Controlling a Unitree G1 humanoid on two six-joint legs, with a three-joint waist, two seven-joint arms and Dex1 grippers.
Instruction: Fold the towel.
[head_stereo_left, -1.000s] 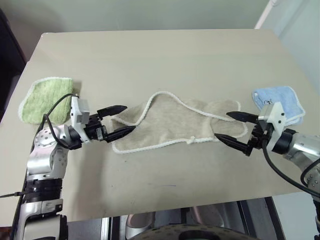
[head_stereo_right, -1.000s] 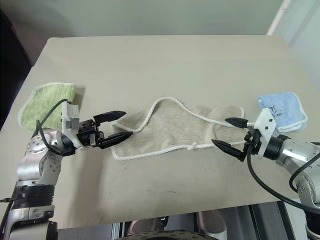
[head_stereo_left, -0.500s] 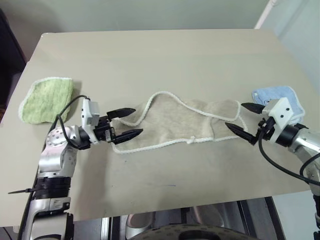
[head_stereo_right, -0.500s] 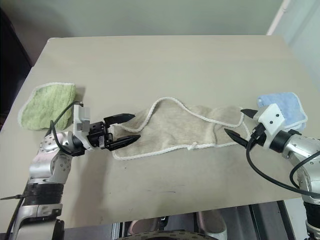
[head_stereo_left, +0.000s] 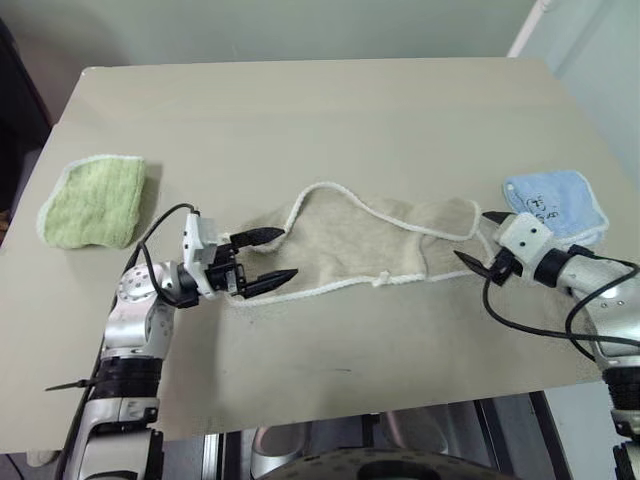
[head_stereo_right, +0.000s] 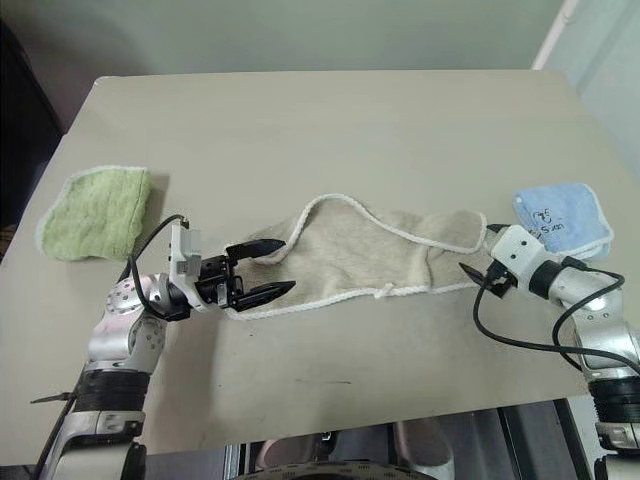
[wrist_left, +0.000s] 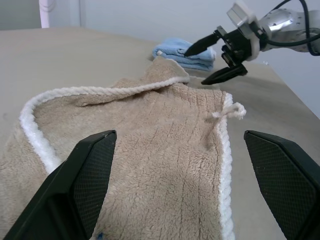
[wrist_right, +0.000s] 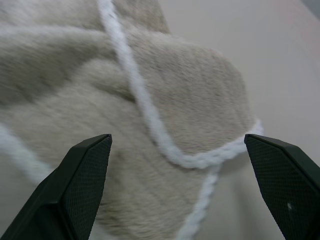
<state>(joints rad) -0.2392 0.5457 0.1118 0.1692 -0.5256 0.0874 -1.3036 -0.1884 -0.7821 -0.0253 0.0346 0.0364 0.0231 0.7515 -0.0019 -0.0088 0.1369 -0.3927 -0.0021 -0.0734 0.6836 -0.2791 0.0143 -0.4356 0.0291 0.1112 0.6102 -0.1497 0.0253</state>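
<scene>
the left tool (head_stereo_left: 262, 258) stands wide, its two black fingers (head_stereo_left: 258, 236) spread apart and pointing right along the table (head_stereo_left: 320, 110), holding nothing. its tips sit at the left end of the towel (head_stereo_left: 350, 245), one finger over the far part of that end and the other at the near white edging; whether they touch the cloth cannot be told. in the left wrist view the beige pile lies between the two fingers (wrist_left: 85, 170), with the white edging curving along the far side and running down the near side.

the right tool (head_stereo_left: 482, 238) also stands wide and empty, pointing left at the right end of the towel. one tip is by the far right corner of the cloth, the other by the near edge. in the right wrist view a rumpled corner of the towel, crossed by a line of white edging, lies between the spread fingers (wrist_right: 82, 175).

the towel lies stretched left to right across the middle of the table, rumpled, with one flap lying over the rest and its white edge running in a curve across the far side. a small white loop (head_stereo_left: 383, 278) sticks out from the near edge, right of the middle.

a folded light-blue towel (head_stereo_left: 556, 202) rests just right of the right tool, near the table's right edge. a folded green towel (head_stereo_left: 93, 200) lies well apart to the far left.
</scene>
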